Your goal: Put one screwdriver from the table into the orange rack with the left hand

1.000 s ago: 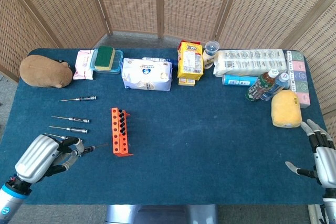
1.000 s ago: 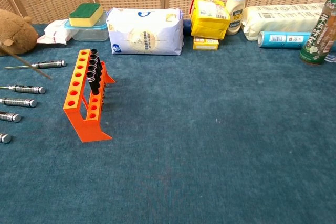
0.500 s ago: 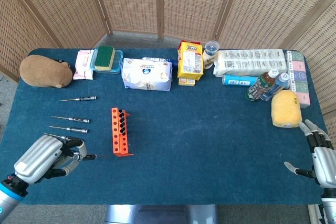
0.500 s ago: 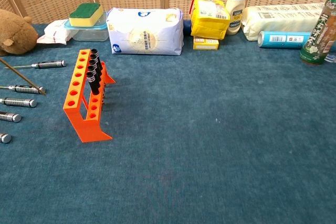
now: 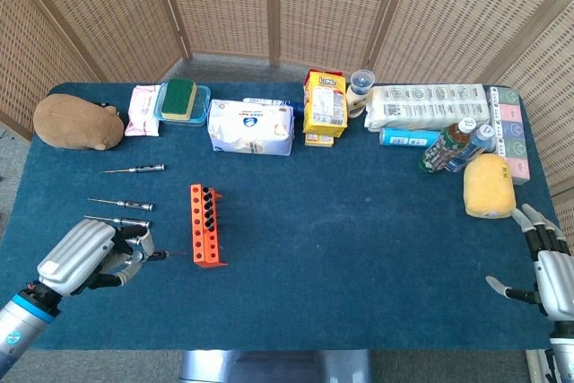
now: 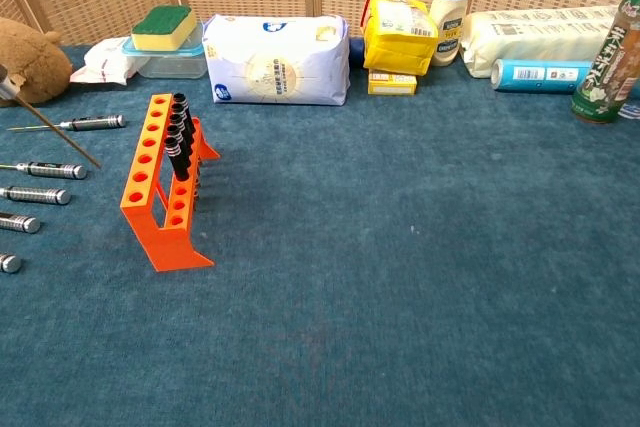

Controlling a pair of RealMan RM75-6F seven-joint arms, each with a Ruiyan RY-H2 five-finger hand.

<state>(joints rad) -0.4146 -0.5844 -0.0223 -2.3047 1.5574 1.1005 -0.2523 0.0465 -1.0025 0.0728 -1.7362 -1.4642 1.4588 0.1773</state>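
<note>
The orange rack [image 5: 206, 224] [image 6: 163, 187] stands left of centre, with several black-handled screwdrivers in its far holes. My left hand [image 5: 94, 257] hovers left of the rack's near end and grips a screwdriver [image 5: 167, 256] by its handle. The thin shaft points right, its tip close to the rack. In the chest view only that slanting shaft [image 6: 55, 127] shows, at the left edge. Loose screwdrivers [image 5: 134, 169] [image 6: 72, 124] lie on the blue cloth left of the rack. At the front right edge my right hand [image 5: 547, 266] is held with its fingers spread, holding nothing.
Along the back stand a brown plush toy [image 5: 78, 122], a sponge on a clear box [image 5: 182, 100], a white tissue pack [image 5: 251, 126], a yellow bag [image 5: 325, 103], bottles [image 5: 453, 145] and a yellow cushion [image 5: 490, 186].
My left hand has shifted a little right and away from me toward the rack. The held screwdriver's shaft has swung. The right hand has not moved.
</note>
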